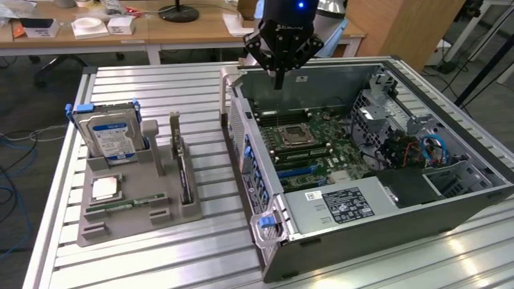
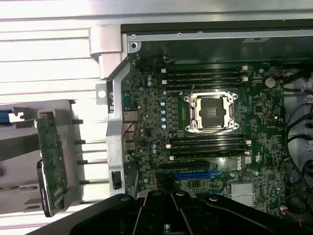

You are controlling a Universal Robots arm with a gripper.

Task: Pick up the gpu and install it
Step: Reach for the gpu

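Nearest in the exterior view, an open computer case (image 1: 386, 235) lies on its side on a slatted metal desk (image 1: 161, 259). A blue latch (image 1: 266, 222) sits at its near corner. The power supply carries a black-and-white label (image 1: 345, 205) whose print is too small to read.

To the exterior view's left sits a grey holder (image 1: 129, 224) carrying a green memory stick (image 1: 127, 203) and a silver processor (image 1: 106, 188). The gpu (image 1: 184, 174) stands on its thin edge in a slot of that holder, beside the case but not touching it. Its long axis runs from near to far, and its flat faces turn to either side.

Behind these, a hard drive (image 1: 117, 135) with blue handles stands upright in the holder; I cannot read the writing on its blue label.

Farther back, my claw (image 1: 278, 81) hangs over the case's green motherboard (image 1: 321, 141). It is pinched closed on nothing, well apart from the gpu.

Beyond are wooden desks (image 1: 201, 30) with white boxes (image 1: 88, 27).
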